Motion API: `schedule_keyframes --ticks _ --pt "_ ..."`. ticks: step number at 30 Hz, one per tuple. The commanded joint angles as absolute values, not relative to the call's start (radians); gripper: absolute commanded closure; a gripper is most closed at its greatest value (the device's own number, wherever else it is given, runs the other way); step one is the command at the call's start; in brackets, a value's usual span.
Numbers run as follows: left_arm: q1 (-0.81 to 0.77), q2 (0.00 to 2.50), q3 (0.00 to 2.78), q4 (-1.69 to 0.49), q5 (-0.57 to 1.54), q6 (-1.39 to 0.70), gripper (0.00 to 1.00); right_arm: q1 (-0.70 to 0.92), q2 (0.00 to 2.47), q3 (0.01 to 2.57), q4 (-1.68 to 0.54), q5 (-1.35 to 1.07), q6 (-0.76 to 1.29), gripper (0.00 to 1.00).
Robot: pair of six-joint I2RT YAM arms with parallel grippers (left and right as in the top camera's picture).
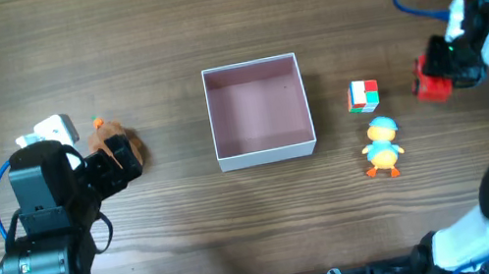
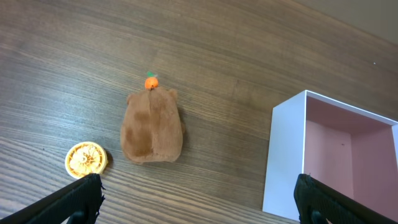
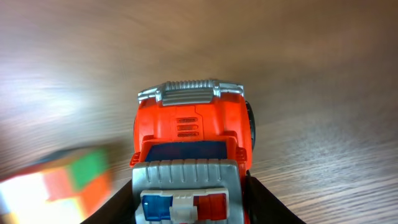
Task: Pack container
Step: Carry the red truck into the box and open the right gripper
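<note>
The container [image 1: 265, 151], a shallow square box with white walls and a dusty-pink inside, sits mid-table; its near corner shows in the left wrist view [image 2: 289, 162]. My right gripper [image 3: 189, 208] is shut on a red toy truck [image 3: 189, 146] at the far right [image 1: 432, 81]. My left gripper [image 2: 196, 199] is open and empty, just short of a brown plush toy [image 2: 152, 127] with an orange tip, which also shows in the overhead view [image 1: 119, 146]. A small yellow wheel [image 2: 86, 160] lies beside the plush.
A colour cube [image 1: 363, 96] and a yellow duck figure with a blue cap [image 1: 384, 146] lie right of the container. A white camera sits on the left arm. The cube appears blurred in the right wrist view [image 3: 56, 183].
</note>
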State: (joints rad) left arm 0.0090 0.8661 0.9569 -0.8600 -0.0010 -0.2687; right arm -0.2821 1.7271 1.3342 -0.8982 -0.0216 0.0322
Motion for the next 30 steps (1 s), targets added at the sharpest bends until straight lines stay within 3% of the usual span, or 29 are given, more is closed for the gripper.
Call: schedule_keyframes --ticks 1,3,5,9,13,20,25,30 --pt "0.018 0.866 0.978 -0.857 0.011 -0.277 0.0 -0.068 1.444 1.388 -0.894 -0.05 0.039 0.96" --pt "0.018 0.866 0.978 -0.857 0.011 -0.278 0.0 0.073 1.349 1.394 -0.873 -0.044 0.105 0.96" --pt "0.018 0.866 0.978 -0.857 0.011 -0.278 0.0 0.278 1.283 1.394 -0.829 -0.003 0.313 0.96" --pt "0.018 0.866 0.978 -0.858 0.011 -0.278 0.0 0.484 1.41 1.393 -0.754 0.065 0.498 0.96" --pt "0.018 0.866 0.978 -0.858 0.011 -0.278 0.0 0.51 1.627 1.393 -0.756 0.067 0.604 0.96" --pt "0.018 0.866 0.978 -0.858 0.011 -0.278 0.0 0.509 1.879 1.393 -0.687 0.098 0.549 0.94" --pt "0.018 0.866 0.978 -0.858 0.011 -0.277 0.0 0.509 1.895 1.393 -0.632 0.109 0.497 0.66" --pt "0.018 0.866 0.978 -0.857 0.011 -0.277 0.0 0.509 1.895 1.393 -0.643 0.129 0.498 0.55"
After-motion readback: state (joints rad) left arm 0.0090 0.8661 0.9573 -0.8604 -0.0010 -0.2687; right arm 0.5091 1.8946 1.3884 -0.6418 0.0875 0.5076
